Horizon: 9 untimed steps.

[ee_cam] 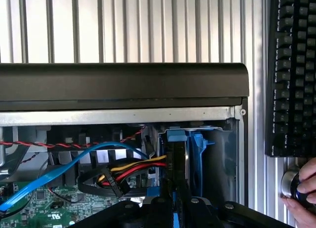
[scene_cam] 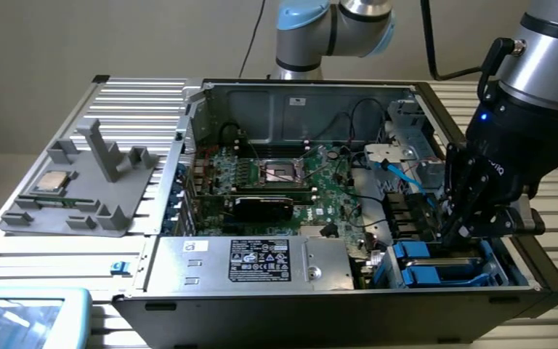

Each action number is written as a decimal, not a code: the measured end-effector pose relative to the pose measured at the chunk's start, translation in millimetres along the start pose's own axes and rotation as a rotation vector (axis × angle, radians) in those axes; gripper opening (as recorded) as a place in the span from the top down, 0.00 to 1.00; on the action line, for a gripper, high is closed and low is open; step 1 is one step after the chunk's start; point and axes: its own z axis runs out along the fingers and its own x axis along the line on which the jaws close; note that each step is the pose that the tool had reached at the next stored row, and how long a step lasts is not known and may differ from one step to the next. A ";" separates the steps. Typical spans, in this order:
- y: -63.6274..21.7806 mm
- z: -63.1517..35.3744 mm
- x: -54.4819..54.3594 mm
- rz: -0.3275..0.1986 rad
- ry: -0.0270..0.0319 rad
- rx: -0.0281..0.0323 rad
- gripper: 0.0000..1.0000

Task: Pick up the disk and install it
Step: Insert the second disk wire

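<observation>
The disk (ee_cam: 176, 159) stands edge-on in its bright blue carrier (ee_cam: 200, 151), down inside the drive bay at the corner of the open computer case (ee_cam: 123, 85). My gripper (ee_cam: 174, 208) sits directly over it, fingers shut on the disk's narrow top edge. In the exterior view the gripper (scene_cam: 452, 236) reaches down into the bay at the case's front corner on the exterior view's right. Blue carrier frames (scene_cam: 424, 253) show just beside and below the fingers. Most of the disk's body is hidden by the bay and the fingers.
Red, yellow and black power wires (ee_cam: 133, 169) and a blue data cable (ee_cam: 59, 171) run close beside the bay. The grey power-supply box (scene_cam: 259, 260) and motherboard (scene_cam: 279, 182) lie inside the case. A processor chip (scene_cam: 54, 182) rests on a grey stand. A keyboard (ee_cam: 291, 70) and a person's hand (ee_cam: 306, 188) lie outside.
</observation>
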 end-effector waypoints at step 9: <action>0.0 1.5 0.9 0.000 0.0008 -0.0037 0.84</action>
